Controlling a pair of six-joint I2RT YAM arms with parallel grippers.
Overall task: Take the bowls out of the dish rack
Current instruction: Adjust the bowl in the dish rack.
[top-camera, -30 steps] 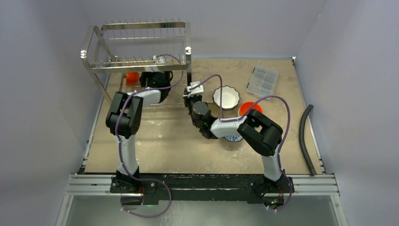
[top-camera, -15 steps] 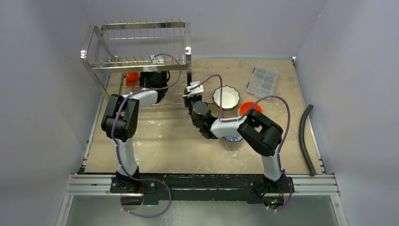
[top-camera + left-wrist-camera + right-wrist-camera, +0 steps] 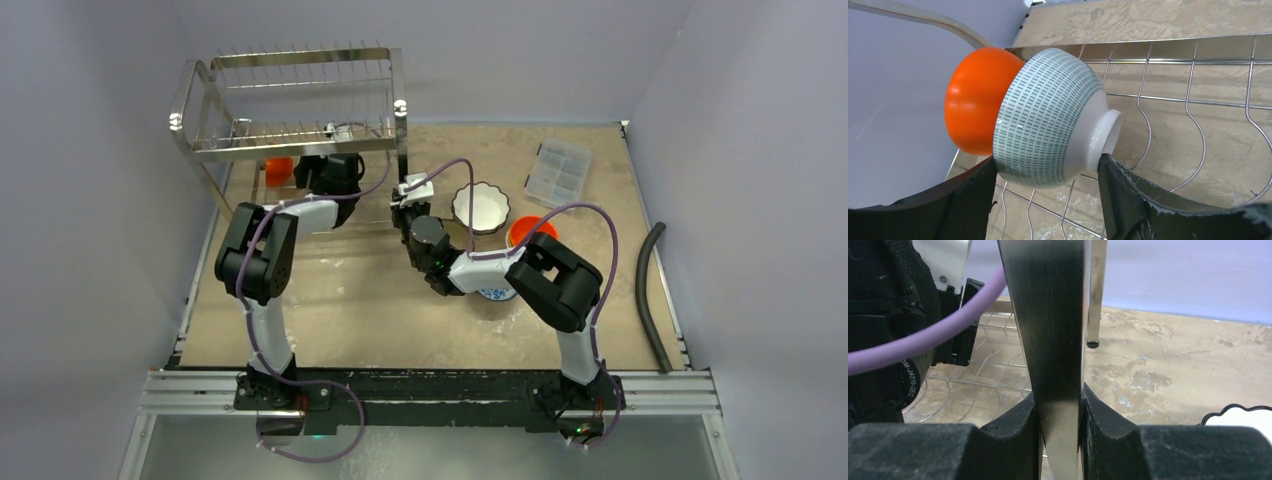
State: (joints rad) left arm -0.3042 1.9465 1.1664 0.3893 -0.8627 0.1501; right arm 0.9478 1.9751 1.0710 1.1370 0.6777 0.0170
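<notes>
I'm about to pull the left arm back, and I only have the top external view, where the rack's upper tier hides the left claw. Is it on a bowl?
Observer: Yes. The left wrist view shows the left claw closed around a white bowl with teal dashes lying on its side, one finger at the rim and the other against the foot ring.
Operator: Is anything touching that bowl?
Observer: An orange bowl sits directly behind it, against its open side. They look in contact.
Operator: And the right claw?
Observer: The right wrist view shows the right claw clamped on an upright steel post of the dish rack.
</notes>
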